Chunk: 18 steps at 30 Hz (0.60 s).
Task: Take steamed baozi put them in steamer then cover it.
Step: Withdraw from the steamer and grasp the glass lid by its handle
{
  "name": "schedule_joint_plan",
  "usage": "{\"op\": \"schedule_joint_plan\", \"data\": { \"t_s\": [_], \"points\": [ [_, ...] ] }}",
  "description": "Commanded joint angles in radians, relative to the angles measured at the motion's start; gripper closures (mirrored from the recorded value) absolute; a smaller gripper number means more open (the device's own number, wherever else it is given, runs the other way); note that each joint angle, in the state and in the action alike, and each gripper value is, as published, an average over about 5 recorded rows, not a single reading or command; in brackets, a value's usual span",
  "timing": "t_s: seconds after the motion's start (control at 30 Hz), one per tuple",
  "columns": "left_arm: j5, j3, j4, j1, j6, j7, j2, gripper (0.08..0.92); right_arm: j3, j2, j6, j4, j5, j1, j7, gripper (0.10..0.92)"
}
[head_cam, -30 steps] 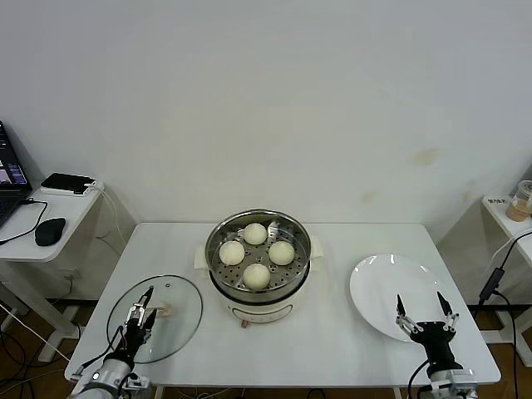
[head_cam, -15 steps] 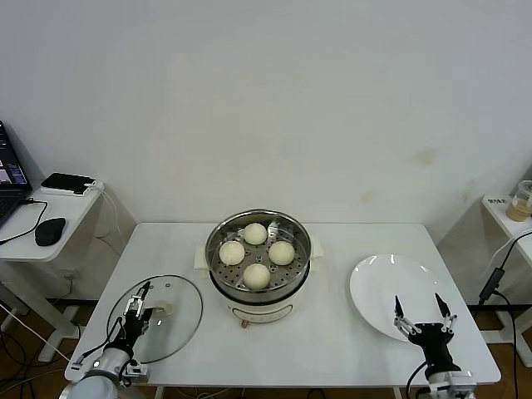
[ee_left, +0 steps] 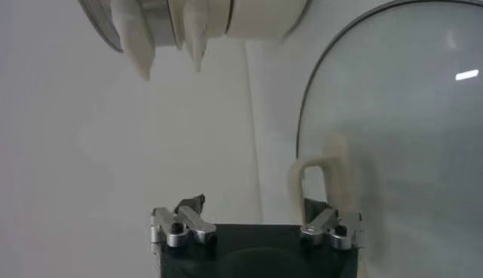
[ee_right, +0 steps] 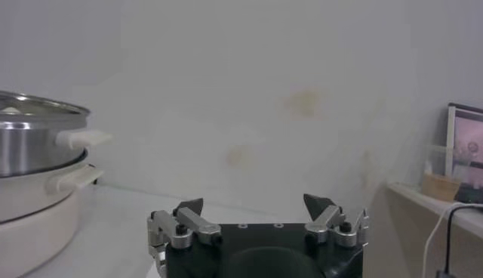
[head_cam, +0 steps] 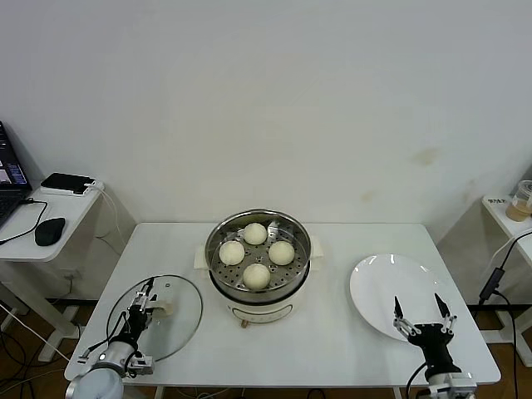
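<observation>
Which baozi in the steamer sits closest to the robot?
The front baozi in the steamer, at the near edge of the tray. The other three sit farther back: left, right, rear.

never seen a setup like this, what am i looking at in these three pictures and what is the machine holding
This is a two-armed robot at a white table. The wide picture comes from a camera on its head; the other two come from cameras on its wrists.

In the middle stands a steel steamer with four baozi already on its tray. The glass cover lies flat on the table to the robot's left, and an empty white plate to its right.

The left gripper sits over the cover at its cream handle, with nothing lifted yet. The right gripper waits open near the plate, holding nothing.
</observation>
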Motion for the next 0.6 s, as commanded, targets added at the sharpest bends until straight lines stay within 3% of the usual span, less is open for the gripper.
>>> {"op": "schedule_joint_plan", "data": {
  "t_s": [0.03, 0.43, 0.6],
  "points": [
    [-0.006, -0.004, 0.019, -0.010, -0.002, -0.009, -0.002, 0.415, -0.002, -0.001, -0.003, 0.004, 0.001, 0.001, -0.001, 0.203],
    [-0.034, -0.024, -0.024, 0.019, -0.021, -0.076, -0.014, 0.762, -0.017, 0.000, -0.011, 0.031, -0.001, -0.003, -0.002, 0.203],
    [-0.062, -0.058, -0.098, 0.049, -0.010, -0.081, -0.008, 0.859, -0.019, -0.009, -0.002, 0.037, -0.032, -0.009, -0.002, 0.203]
  ]
}}
